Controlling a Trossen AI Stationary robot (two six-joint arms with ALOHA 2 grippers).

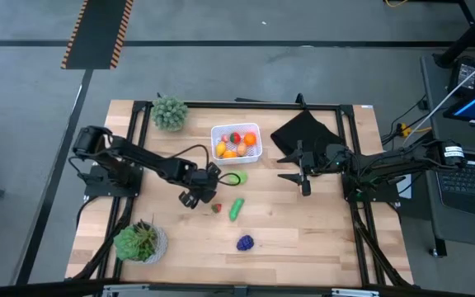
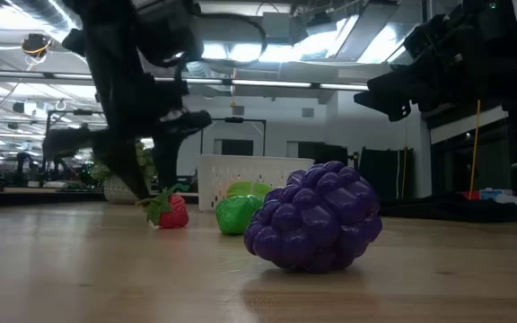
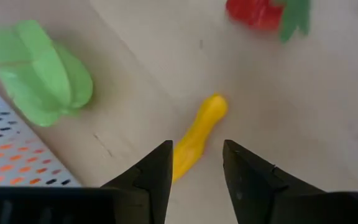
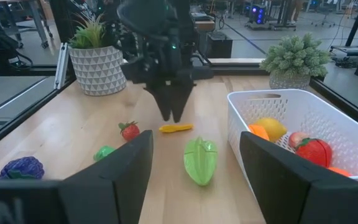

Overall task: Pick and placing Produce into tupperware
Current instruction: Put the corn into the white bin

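**Left gripper poised over a yellow piece beside the tub**

The left gripper (image 1: pixel 207 183) hangs low over the wooden worktop (image 1: pixel 303 231), just beside the near wall of the white tupperware (image 1: pixel 218 132). In the left wrist view its two dark fingers (image 3: pixel 154 177) stand a little apart, one on each side of a slim yellow produce piece (image 3: pixel 197 134) that lies flat on the wood. The fingers clamp nothing; the yellow piece lies between them, and whether they touch it I cannot tell. The right wrist view shows the same gripper pointing down with its tips just above that yellow piece (image 4: pixel 176 128).

Near it on the worktop lie a light green ridged piece (image 4: pixel 200 160) just beside the tub, a small red strawberry with a green top (image 1: pixel 216 208), a green piece (image 1: pixel 237 208) and, nearer the front edge, a purple bunch of grapes (image 1: pixel 245 242). In the low view the grapes (image 2: pixel 314 217) sit closest to the camera, with the strawberry (image 2: pixel 170 211) behind them.

The tupperware already holds several pieces: yellow, orange and red ones (image 4: pixel 309 152).

The right gripper (image 1: pixel 302 173) waits above the worktop on the right side, next to a black folded cloth (image 1: pixel 303 132). Its fingers (image 4: pixel 120 177) are spread wide with nothing between them.

Two potted plants stand on the left side, one at the back (image 1: pixel 170 113) and one at the front (image 1: pixel 141 242).
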